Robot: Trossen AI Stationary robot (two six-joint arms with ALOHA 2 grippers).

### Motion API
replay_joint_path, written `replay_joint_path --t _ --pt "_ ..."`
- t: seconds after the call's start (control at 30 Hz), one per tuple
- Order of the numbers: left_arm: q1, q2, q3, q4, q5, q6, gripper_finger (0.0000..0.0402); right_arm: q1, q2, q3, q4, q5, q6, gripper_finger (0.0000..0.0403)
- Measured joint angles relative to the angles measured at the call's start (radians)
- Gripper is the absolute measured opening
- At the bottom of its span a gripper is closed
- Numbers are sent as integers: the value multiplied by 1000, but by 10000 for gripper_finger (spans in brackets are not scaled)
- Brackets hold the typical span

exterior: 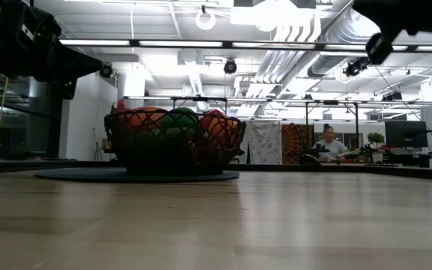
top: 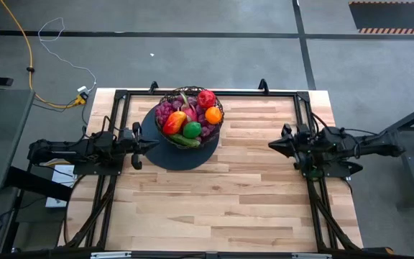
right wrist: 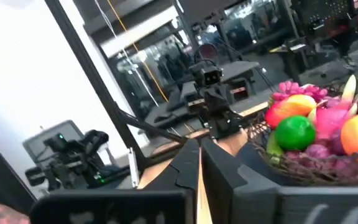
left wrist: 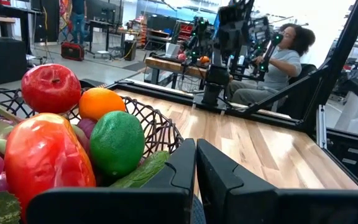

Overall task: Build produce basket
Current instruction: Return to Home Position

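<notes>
The black wire basket (top: 190, 117) stands on a flat dark round disc (top: 185, 155) at the table's far middle. It holds the produce: purple grapes (top: 165, 112), a red fruit (top: 206, 98), an orange (top: 213, 114), a green round fruit (top: 192, 130), a cucumber (top: 183, 140) and a red-orange fruit (top: 175, 122). My left gripper (top: 149, 144) is shut and empty, just left of the basket. My right gripper (top: 272, 145) is shut and empty, to the right of the basket. The basket also shows in the left wrist view (left wrist: 157, 124) and the right wrist view (right wrist: 291, 165).
A black frame (top: 207, 92) runs along the table's far and side edges. Bare wood (top: 214, 208) lies between the arms and toward the near edge. A person (left wrist: 278, 62) sits beyond the table's right side.
</notes>
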Motion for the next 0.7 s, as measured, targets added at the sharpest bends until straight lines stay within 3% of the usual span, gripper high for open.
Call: replay_joint_path --t 0.4,0.7 --pt "0 0 0 0 0 0 5 -1 -257 -224 74 28 -16 1" --pt "0 0 0 0 2 0 5 -1 -250 -232 -68 76 -136 0"
